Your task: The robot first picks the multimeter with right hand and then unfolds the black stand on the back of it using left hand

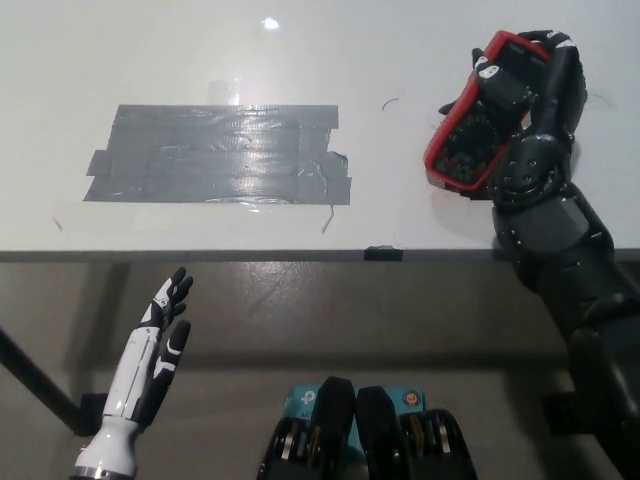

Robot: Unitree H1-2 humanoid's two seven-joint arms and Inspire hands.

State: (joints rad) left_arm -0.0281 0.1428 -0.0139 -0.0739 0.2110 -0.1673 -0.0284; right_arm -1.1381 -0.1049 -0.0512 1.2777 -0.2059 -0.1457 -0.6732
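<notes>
the multimeter (468,140), red-edged with a dark face, sat in the upper right of the frame, clamped in the black right hand (535,105), whose fingers wrapped over its top and right side. it was tilted, its long axis running from the upper right down toward the lower left, with the lower end hanging over the white table (200,60) near the table's front edge; whether that end touched the surface could not be told. the dial face looked up toward the camera, so the black stand on the back was hidden from this view. the white left hand (165,325) rested at the lower left of the frame, below the table edge, fingers spread apart and holding nothing. it lay well apart from the multimeter, which was up and far to the right of it, beyond a grey tape patch (220,155) in the middle left of the table. judging from this, the pick seemed done, and the unfolding would call for the two hands to close that wide gap and for the back of the meter to be turned toward the left hand.
</notes>
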